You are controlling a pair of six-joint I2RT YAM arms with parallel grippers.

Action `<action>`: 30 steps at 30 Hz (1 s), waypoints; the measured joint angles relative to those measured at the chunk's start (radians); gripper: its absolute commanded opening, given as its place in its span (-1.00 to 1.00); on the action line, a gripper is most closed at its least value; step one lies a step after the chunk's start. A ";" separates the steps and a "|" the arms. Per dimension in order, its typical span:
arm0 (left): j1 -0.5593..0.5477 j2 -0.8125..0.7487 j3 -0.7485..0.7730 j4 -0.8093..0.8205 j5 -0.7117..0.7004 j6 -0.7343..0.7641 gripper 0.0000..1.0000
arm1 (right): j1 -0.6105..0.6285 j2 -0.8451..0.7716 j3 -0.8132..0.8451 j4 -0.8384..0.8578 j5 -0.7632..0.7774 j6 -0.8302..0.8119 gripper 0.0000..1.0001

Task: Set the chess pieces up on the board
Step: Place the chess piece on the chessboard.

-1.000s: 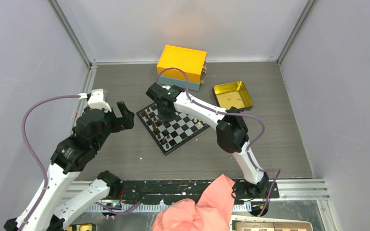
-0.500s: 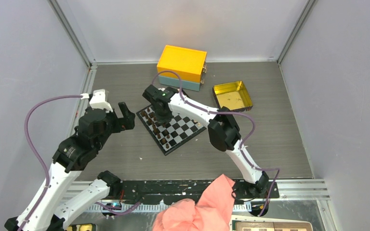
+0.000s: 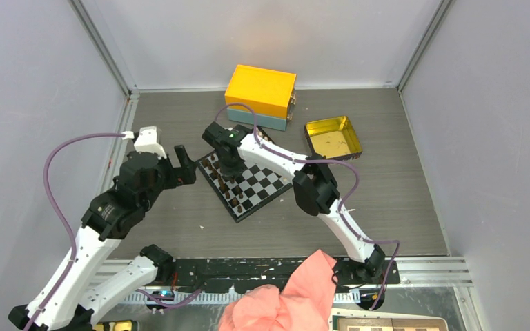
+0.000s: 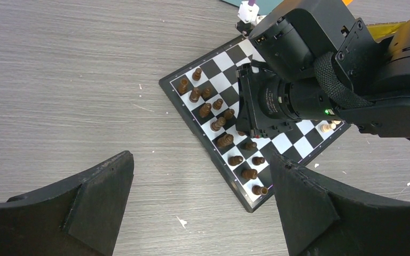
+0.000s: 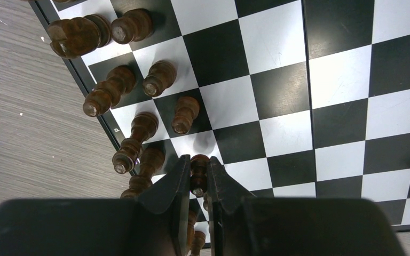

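Right claw [image 5: 197,169] is down over the left half of the board [image 3: 268,181], fingers pinched nearly shut with one dark brown piece [image 5: 198,177] clamped between them. That piece stands in the second row in from the board's left edge, and I can't tell if its base is touching the square or just above it. The other dark pieces [image 4: 218,120] stand in two rough rows along that same left edge, a couple leaning. A few light pieces [image 4: 329,127] sit at the board's opposite edge. Left claw [image 4: 203,205] hangs above the bare table [image 3: 400,207] just off the board's left side, spread wide with nothing in it. Past the board's far corner is a yellow box [image 3: 260,89], and a gold tin [image 3: 332,136] lies off the board's right side.
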 measured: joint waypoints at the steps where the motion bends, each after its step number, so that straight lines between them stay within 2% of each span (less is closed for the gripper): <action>1: 0.000 0.000 0.000 0.000 0.000 0.000 0.96 | 0.000 0.000 0.001 -0.002 -0.002 -0.002 -0.99; 19: 0.000 0.000 -0.015 0.022 0.001 0.004 0.98 | 0.003 0.031 0.014 -0.004 -0.024 -0.005 -0.98; 21: 0.000 0.000 -0.016 0.022 0.001 0.004 0.99 | 0.005 0.031 0.014 -0.005 -0.024 -0.005 -0.88; 27: 0.000 0.000 -0.023 0.022 0.001 0.006 0.99 | 0.006 0.031 0.014 -0.005 -0.024 -0.005 -0.44; 30: 0.000 0.000 -0.023 0.022 0.003 0.012 0.99 | 0.006 0.031 0.014 -0.005 -0.024 -0.006 -0.38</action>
